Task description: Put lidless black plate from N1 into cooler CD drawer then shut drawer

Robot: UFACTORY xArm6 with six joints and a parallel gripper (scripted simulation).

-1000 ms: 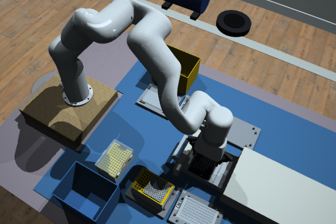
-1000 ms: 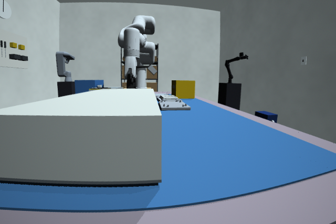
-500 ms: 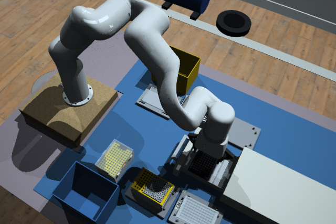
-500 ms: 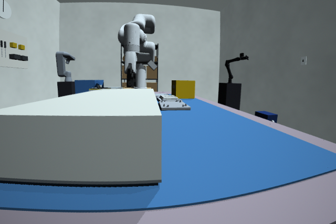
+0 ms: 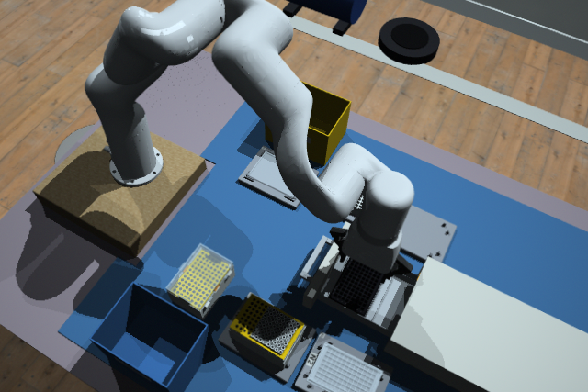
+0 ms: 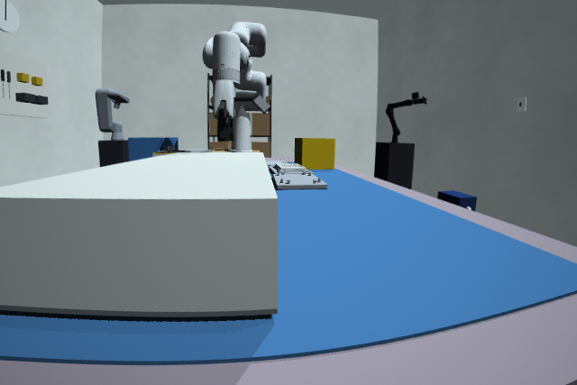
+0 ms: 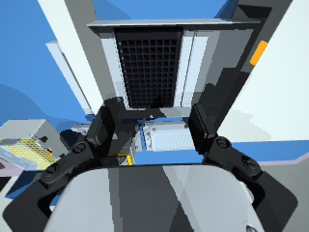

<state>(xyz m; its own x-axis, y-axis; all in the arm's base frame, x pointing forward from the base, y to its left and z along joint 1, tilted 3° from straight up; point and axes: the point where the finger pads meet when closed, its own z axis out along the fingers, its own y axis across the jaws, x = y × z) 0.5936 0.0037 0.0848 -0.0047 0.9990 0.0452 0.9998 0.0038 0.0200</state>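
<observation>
Black gridded plate (image 7: 149, 65) lying flat in open grey cooler drawer (image 5: 352, 314).
Claw (image 7: 152, 127) above it, fingers spread wide, gripping nothing, plate just past fingertips. Arm hides part of drawer in top view; white cooler housing (image 6: 140, 213) blocks it in exterior view. Amber lamp (image 7: 259, 52) showing.

- black plate (image 7: 149, 67): gridded wells, no lid, flat, right way up in the open drawer (image 7: 203, 72), below and ahead of the spread gripper (image 7: 154, 127)
- amber lamp (image 7: 258, 52) lit
</observation>
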